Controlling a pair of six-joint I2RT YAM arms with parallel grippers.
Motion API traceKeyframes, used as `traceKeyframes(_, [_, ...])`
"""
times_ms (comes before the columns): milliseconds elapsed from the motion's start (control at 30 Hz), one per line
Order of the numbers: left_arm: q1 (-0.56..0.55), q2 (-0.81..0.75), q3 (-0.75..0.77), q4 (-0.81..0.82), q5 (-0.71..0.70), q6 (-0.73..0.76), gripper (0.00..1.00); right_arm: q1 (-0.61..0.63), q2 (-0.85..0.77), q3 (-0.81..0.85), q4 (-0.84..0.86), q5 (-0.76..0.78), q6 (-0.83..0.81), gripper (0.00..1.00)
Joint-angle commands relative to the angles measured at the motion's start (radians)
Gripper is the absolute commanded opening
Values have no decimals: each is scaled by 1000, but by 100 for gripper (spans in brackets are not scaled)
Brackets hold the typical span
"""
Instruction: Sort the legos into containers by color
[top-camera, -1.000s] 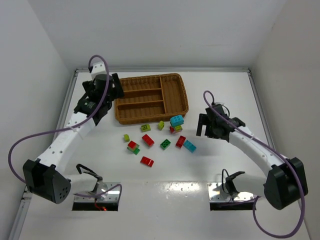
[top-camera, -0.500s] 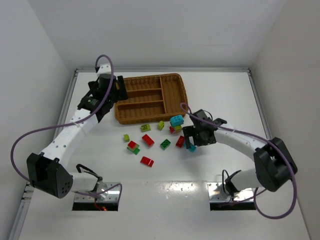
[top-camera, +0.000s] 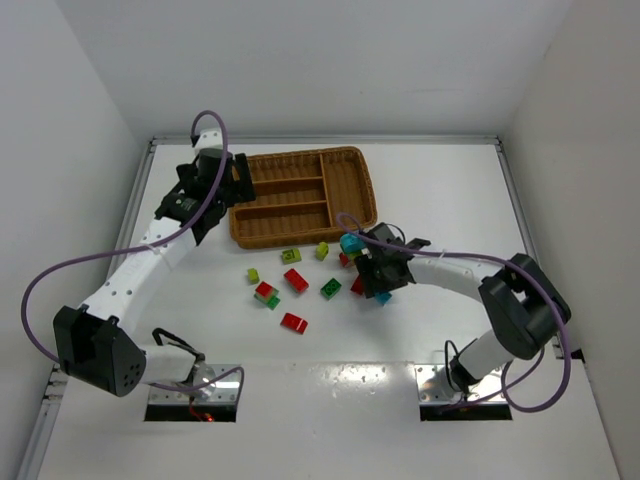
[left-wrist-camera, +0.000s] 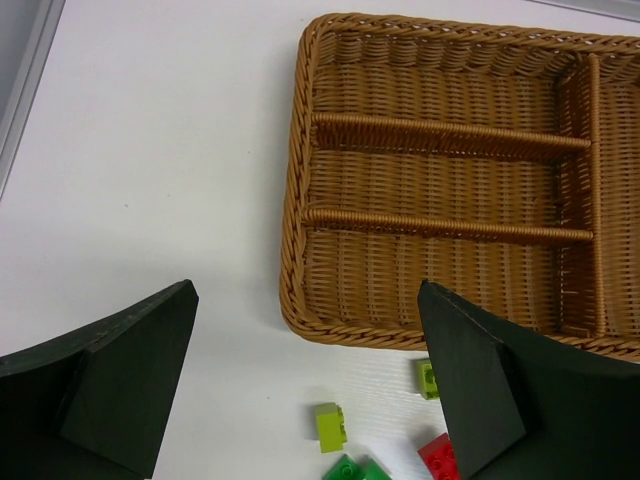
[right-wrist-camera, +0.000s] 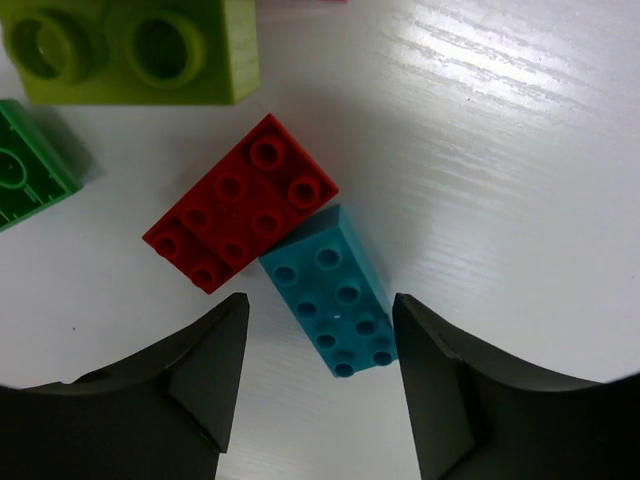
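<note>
The legos lie loose on the white table in front of the brown wicker tray (top-camera: 300, 236), whose containers hold nothing. My right gripper (top-camera: 378, 284) is down over a cyan brick (right-wrist-camera: 335, 305), fingers on either side of it with a gap showing on the left, so open. A red brick (right-wrist-camera: 240, 203) touches the cyan one's far end. Also on the table are a red brick (top-camera: 296, 279), another red one (top-camera: 293, 322), a green one (top-camera: 330, 288) and a cyan-topped stack (top-camera: 350, 241). My left gripper (left-wrist-camera: 305, 330) hovers open and empty by the tray (left-wrist-camera: 295, 250).
A yellow-green brick (left-wrist-camera: 330, 427) and a second one (left-wrist-camera: 428, 378) lie just in front of the tray's near rim. A large yellow-green brick (right-wrist-camera: 130, 45) and a green one (right-wrist-camera: 25, 175) sit close to the right gripper. White walls enclose the table.
My right arm has swung left and come down over the cyan brick, and its jaws have narrowed around it. The left arm shifted slightly toward the tray, then held still.
</note>
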Motion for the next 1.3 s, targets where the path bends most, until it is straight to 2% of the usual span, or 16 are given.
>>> traceKeyframes(0, [-8, -28, 21, 6, -17, 1, 99, 11, -16, -14, 65, 26, -6, 57])
traceKeyframes(67, [-8, -28, 21, 6, -18, 1, 99, 11, -26, -24, 65, 26, -6, 52])
traceKeyframes(133, [-8, -28, 30, 6, -18, 1, 99, 11, -62, -47, 65, 26, 14, 42])
traceKeyframes(267, [-8, -28, 40, 6, -38, 10, 99, 11, -158, -56, 22, 36, 40, 33])
traceKeyframes(433, [-8, -28, 59, 6, -28, 10, 99, 11, -295, -47, -65, 88, 80, 32])
traceKeyframes(600, [-8, -28, 69, -3, 22, 1, 99, -3, -375, 76, -136, 168, 127, 32])
traceKeyframes(667, [-8, -18, 69, -13, 56, -8, 99, -3, -337, 187, -136, 205, 127, 32])
traceKeyframes(800, [2, -8, 60, -23, 103, -27, 99, -32, -115, 443, -131, 240, 127, 32])
traceKeyframes(833, [2, -8, 59, -23, 104, -27, 99, -32, -114, 485, -131, 240, 118, 32])
traceKeyframes(1000, [2, -8, 38, -42, 113, -47, 99, -79, 229, 760, -143, 240, 80, 33])
traceKeyframes(1033, [2, -17, 29, -42, 113, -59, 99, -88, 274, 842, -143, 230, 64, 33])
traceKeyframes(1167, [11, -18, 9, -42, 136, -89, 99, -113, 447, 998, -130, 230, 64, 34])
traceKeyframes(1233, [11, -18, 9, -42, 147, -99, 99, -139, 522, 1073, -130, 211, 64, 42])
traceKeyframes(1267, [21, -18, 9, -42, 147, -109, 99, -139, 547, 1103, -130, 195, 64, 61])
